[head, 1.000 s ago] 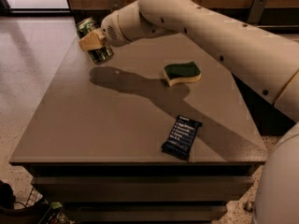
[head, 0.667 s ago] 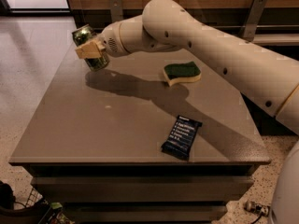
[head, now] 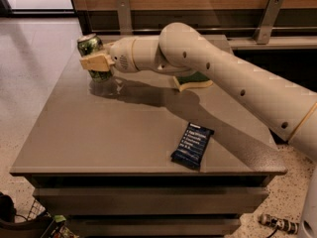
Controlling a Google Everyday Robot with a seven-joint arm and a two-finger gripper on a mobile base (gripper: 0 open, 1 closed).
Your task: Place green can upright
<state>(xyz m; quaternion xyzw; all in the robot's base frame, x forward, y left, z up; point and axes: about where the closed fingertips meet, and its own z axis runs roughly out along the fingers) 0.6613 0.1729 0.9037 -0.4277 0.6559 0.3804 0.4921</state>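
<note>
The green can [head: 90, 47] is dark green with white markings and a silver top. It is nearly upright at the far left part of the grey table [head: 124, 133], its base at or just above the surface. My gripper [head: 97, 62] is shut on the can's middle, its cream fingers [head: 95, 63] wrapped across the can's front. My arm reaches in from the right across the table.
A green-topped yellow sponge [head: 194, 82] lies at the back right, partly hidden behind my arm. A dark blue snack packet [head: 192, 145] lies near the front right. The table's left edge is close to the can. A wooden wall with metal brackets runs behind.
My gripper has carried the can lower and slightly left, toward the table surface, and the can now stands straighter. The arm now covers part of the sponge.
</note>
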